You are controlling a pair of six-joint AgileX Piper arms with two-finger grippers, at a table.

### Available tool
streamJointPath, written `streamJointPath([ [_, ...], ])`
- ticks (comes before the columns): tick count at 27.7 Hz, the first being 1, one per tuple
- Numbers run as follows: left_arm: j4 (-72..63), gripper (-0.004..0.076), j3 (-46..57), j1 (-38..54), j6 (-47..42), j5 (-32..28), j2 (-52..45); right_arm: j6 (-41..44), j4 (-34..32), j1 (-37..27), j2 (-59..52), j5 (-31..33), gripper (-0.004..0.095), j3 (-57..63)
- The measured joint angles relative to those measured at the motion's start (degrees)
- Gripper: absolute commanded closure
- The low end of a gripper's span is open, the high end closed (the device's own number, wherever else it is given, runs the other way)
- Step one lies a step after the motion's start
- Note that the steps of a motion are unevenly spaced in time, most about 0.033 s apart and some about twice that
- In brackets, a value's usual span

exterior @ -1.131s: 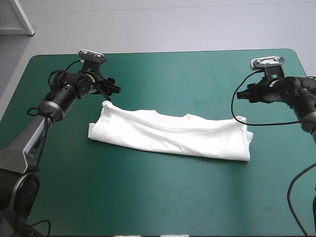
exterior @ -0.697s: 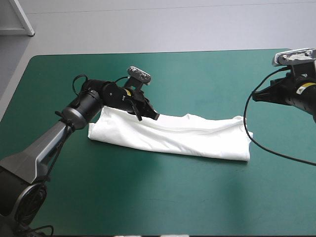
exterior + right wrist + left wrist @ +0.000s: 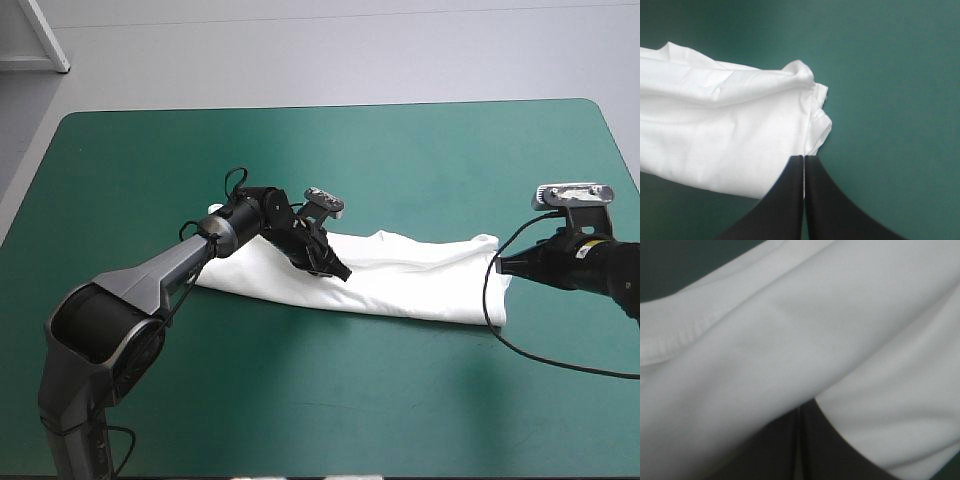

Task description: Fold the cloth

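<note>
Teal-green worktop (image 3: 420, 400) fills the high view, and the white T-shirt (image 3: 420, 278) lies on it as one long folded band, running from left of centre out towards the right side. Over on the left, the left arm reaches in low across the shirt's left part. The left end effector (image 3: 338, 270) sits right on the cloth, near the band's middle. Up close, its black fingers (image 3: 775, 450) are all but pressed together, tips buried under a hemmed fold of shirt: that's a pinch on the cloth. Moving right, the middle of the shirt lies in soft creases, flat on the cover. At the far right end, the right end effector (image 3: 499, 266) is pressed together into one point. Its tip hovers well above the layered corner of the shirt, with bare teal-green cover beside it.
</note>
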Motion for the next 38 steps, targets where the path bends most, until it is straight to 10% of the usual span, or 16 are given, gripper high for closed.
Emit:
streamJointPath([
  [7,-0.87,0.0703,-0.76,0.0,0.17,0.07,1.09,-0.35,1.5,0.0,4.19,-2.54,0.0155,5.7],
  [25,-1.0,0.0705,-0.81,0.0,0.23,0.28,1.15,-9.04,8.11,0.0,25.44,-12.56,0.0388,5.71],
  [35,-1.0,0.0705,-0.81,0.0,0.34,0.18,1.2,-14.89,12.56,-0.48,28.78,-11.93,0.0925,4.91],
  [38,-1.0,0.0705,-0.81,0.0,0.39,0.16,1.2,-16.42,14.16,-0.48,29.1,-11.27,0.0921,4.85],
])
